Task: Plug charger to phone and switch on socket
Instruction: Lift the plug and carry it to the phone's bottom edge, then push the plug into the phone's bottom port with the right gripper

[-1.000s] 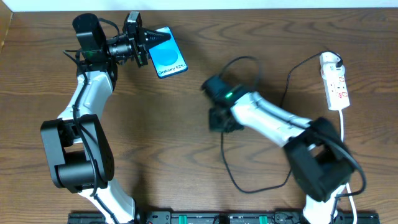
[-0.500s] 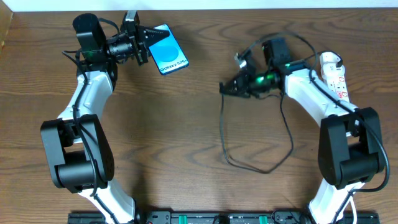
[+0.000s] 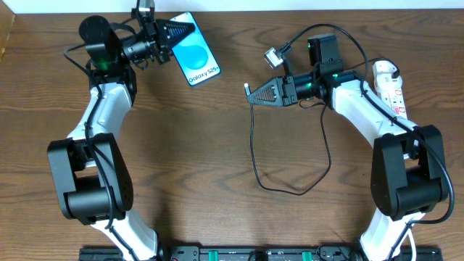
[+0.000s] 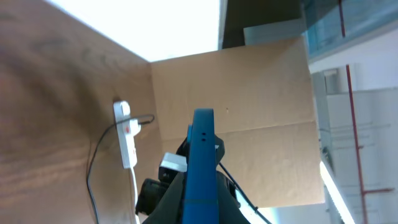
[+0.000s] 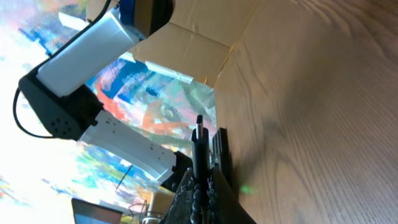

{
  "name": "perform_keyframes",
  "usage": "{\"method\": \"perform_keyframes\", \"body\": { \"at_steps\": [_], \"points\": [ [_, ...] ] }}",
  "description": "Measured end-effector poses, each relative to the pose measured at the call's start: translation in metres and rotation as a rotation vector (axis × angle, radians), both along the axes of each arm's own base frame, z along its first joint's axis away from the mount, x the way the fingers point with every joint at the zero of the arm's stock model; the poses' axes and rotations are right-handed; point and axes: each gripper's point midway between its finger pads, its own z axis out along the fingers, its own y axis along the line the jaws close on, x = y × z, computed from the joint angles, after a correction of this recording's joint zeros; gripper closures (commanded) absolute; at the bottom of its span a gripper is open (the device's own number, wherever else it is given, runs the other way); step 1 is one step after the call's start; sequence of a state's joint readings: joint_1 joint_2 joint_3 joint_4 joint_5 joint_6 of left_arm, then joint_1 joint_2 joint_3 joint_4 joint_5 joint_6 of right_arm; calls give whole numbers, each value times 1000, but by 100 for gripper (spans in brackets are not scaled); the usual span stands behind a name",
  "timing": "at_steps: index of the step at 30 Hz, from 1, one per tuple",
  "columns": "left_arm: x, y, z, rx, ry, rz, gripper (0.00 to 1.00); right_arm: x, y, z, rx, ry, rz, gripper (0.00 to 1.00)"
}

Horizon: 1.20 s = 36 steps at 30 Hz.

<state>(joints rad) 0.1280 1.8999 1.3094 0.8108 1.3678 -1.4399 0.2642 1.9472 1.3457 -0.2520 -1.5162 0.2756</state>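
**A:** What are our grippers holding?

**B:** Our left gripper (image 3: 181,30) is clamped on one end of the phone (image 3: 197,61), which sticks out past its fingertips with the blue screen up. Our right gripper (image 3: 255,94) is closed on the charger (image 3: 251,145) just behind the plug tip (image 5: 199,134), which points across the fingertips toward the far side of the bench.

**A:** So how far along are we?

**B:** We judge both pickups done, but the phone is not plugged in, because tip and phone are well apart. Below the right gripper the cable hangs and loops on the bench (image 3: 181,167). The socket (image 3: 391,90) lies behind that gripper, past its wrist, and a black cable is plugged into it. We cannot read its switch, so plugging in and switching on both remain.
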Motion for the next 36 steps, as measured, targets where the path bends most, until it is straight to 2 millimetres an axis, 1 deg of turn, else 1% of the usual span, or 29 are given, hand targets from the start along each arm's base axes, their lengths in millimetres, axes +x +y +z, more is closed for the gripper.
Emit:
{"method": "perform_keyframes", "body": {
  "at_steps": [4,8,13,17,27,36],
  "points": [
    [3,2,4,1,-31,24,93,-2,5,4,15,-21,19,99],
    [5,-1,5,12,-66,37,93,-11,19,8,27,-44,62,99],
    [3,-13,5,29,-113,17,93,-24,41,16,53,-103,124,99],
    [1,-24,5,35,-132,-2,93,-31,53,23,67,-127,159,99],
    [0,-25,5,38,-138,-6,93,-30,54,25,53,-79,158,99],
    [-4,-27,4,40,-138,-31,93,-30,53,25,52,-75,157,99]
  ]
}}
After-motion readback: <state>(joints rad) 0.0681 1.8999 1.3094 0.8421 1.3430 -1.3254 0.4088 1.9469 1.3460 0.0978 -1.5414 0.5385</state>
